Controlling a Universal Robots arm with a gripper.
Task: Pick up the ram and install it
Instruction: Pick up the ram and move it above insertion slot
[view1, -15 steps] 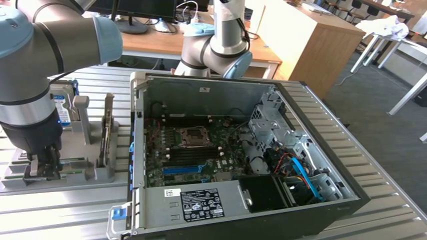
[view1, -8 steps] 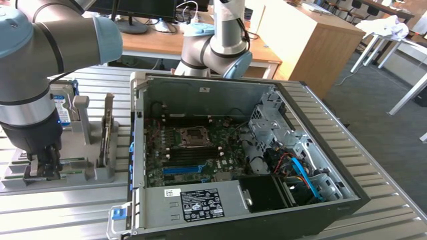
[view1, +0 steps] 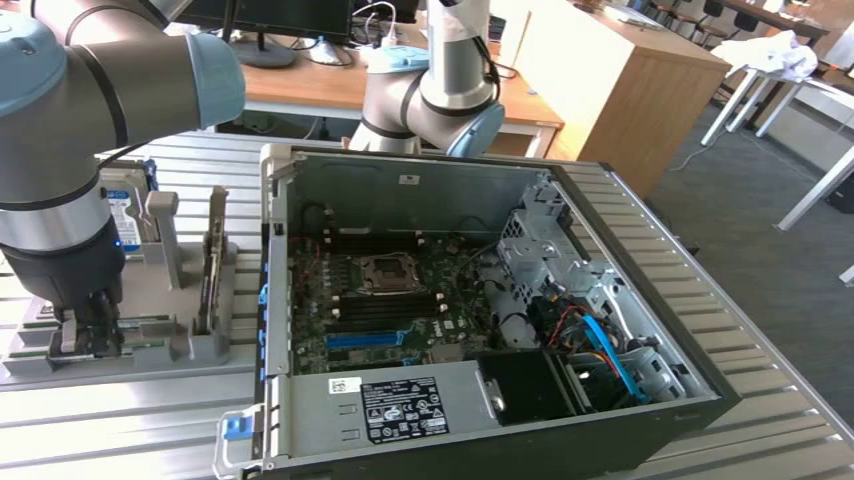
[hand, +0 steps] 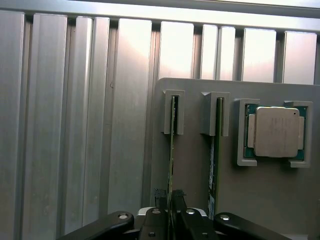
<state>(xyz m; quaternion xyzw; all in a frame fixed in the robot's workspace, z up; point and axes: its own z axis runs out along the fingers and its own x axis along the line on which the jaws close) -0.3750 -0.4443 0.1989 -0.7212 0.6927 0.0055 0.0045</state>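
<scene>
The ram is a thin green board standing on edge in a slotted grey plastic holder, its far end seated between 2 square posts. A 2nd thin board stands parallel in the neighbouring slot. Beside that board, a square processor with a matt silver lid lies flat in a corner-bracket recess.

The gripper has black fingers. The jaws are drawn in to a narrow gap, with 1 pad against each face of the ram, gripping it near its middle. The ram remains seated in its slot. In the exterior view, the gripper stands vertical over the holder at the lower left of the frame.

The table is ribbed, brushed aluminium profile with long parallel grooves. An open computer case lies on it at the frame centre, exposing the motherboard and a grey power supply. A wooden desk occupies the upper right, above dark carpet.
</scene>
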